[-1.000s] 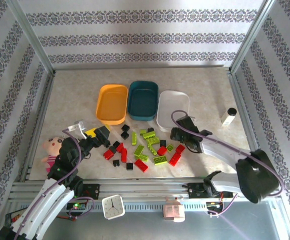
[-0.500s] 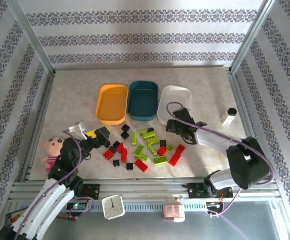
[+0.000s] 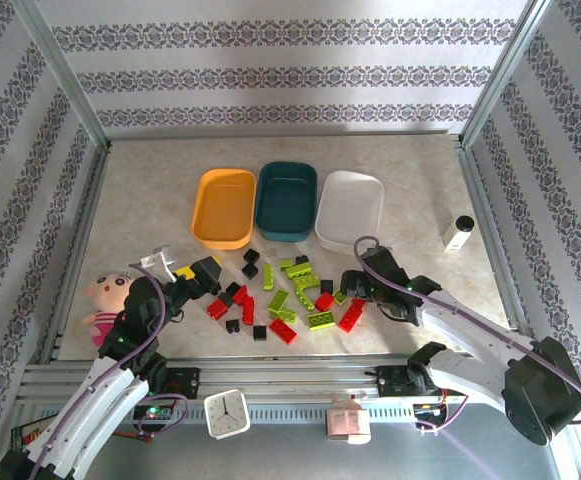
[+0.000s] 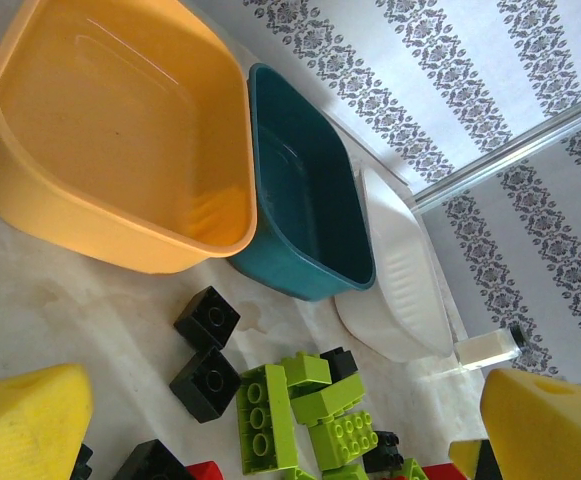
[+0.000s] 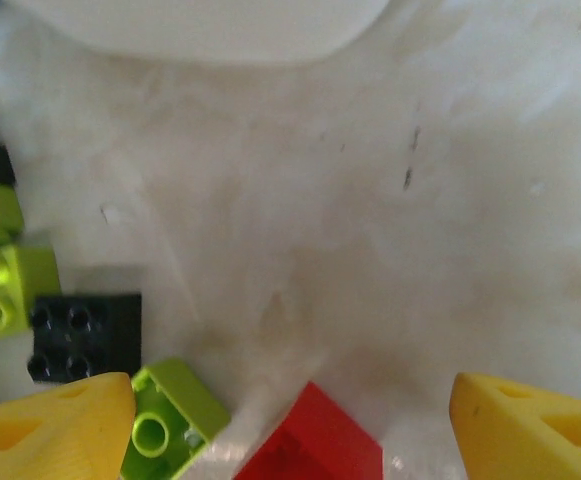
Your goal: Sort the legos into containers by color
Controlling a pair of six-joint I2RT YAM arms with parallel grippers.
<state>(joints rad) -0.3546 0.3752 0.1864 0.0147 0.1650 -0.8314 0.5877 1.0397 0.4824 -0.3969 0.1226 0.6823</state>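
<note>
We found left gripper (image 4: 290, 425) released, empty | right gripper (image 5: 290, 425) spread above red brick (image 5: 315, 445), nothing clasped | legos (image 3: 290, 295) heaped at 6 o'clock of three empty trays (image 3: 287, 166) | we judged bricks light, rigid, slick: pinch flat sidewalls.

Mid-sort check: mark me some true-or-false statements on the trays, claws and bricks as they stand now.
1. The orange-yellow tray holds legos. False: it is empty; the legos lie on the table.
2. The teal tray sits between the orange-yellow tray and the white tray. True.
3. The right claw is shut on a red brick. False: it is open; the red brick shows between its fingers, ungripped.
4. The left claw is open. True.
5. The white cylinder is inside the white tray. False: it is on the table, right of that tray.
</note>
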